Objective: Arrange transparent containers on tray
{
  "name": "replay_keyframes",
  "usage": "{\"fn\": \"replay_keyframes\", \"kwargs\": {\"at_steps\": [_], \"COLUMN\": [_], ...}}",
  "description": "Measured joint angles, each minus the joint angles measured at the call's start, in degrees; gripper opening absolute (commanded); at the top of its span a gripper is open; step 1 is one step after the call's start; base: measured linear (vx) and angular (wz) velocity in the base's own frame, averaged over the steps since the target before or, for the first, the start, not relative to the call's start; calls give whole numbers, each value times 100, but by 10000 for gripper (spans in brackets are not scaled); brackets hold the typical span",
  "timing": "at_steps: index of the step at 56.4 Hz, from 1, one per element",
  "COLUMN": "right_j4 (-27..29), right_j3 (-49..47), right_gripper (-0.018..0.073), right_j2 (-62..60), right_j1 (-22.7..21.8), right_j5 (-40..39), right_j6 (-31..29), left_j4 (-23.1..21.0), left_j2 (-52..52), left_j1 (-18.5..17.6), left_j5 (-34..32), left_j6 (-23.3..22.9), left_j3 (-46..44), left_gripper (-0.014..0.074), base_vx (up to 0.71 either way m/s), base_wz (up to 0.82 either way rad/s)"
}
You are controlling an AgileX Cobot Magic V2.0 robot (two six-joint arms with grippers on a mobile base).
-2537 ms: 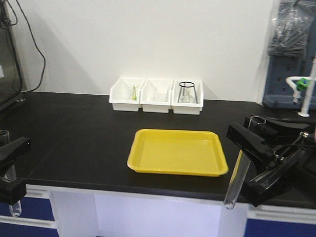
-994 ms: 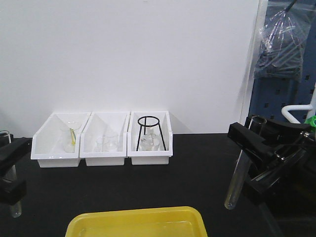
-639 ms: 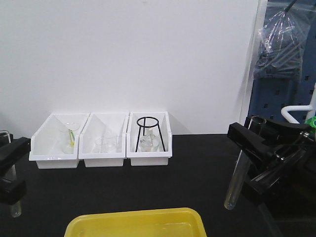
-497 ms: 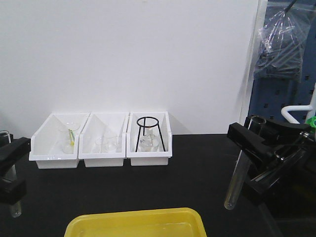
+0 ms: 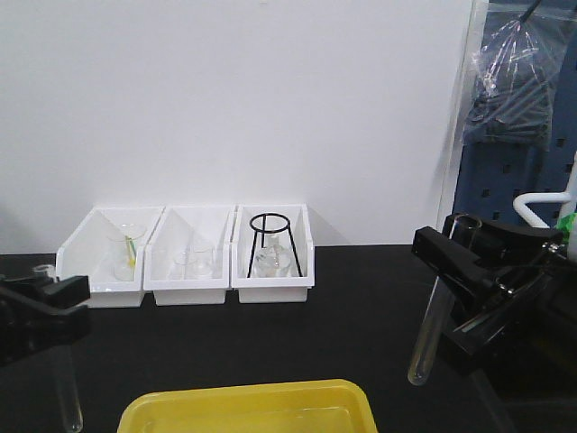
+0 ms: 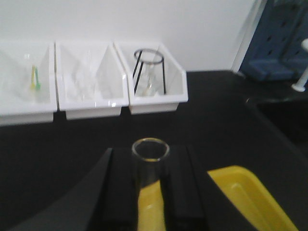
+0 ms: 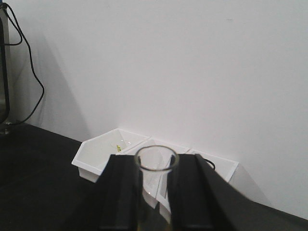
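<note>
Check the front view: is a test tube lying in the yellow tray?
No: the left test tube and right test tube hang clamped, clear of the yellow tray.

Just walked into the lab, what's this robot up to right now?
Both arms are holding glass over the black bench. The left gripper is shut on the left test tube, roughly upright by the left end of the yellow tray. The right gripper is shut on the right test tube, slightly tilted, off to the tray's right. Neither tube is on the tray yet. Other glassware sits in the white bins at the back.
</note>
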Motion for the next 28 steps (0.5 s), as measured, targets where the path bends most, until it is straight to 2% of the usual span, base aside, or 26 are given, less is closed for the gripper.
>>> {"fn": "replay_keyframes", "kwargs": {"at_steps": [7, 11, 17, 28], "right_j4": [0, 0, 0, 0], "right_j3": [0, 0, 0, 0], "right_gripper": [-13, -13, -13, -13], "right_j2": [105, 160, 240, 299], "right_j1": [0, 0, 0, 0], "right_j5": [2, 9, 14, 20], "right_j6": [0, 0, 0, 2], "left_j4": [-447, -701, -1098, -1593], "left_j2": [935, 1491, 2160, 3114], "left_j1": [0, 0, 0, 0], "left_j5": [928, 1321, 1626, 1826], "left_j6": [88, 327, 651, 767], "left_j3": [-731, -1184, -1651, -1877], "left_gripper": [-1, -1, -1, -1], "base_vx": [0, 0, 0, 0], "base_wz": [0, 0, 0, 0]}}
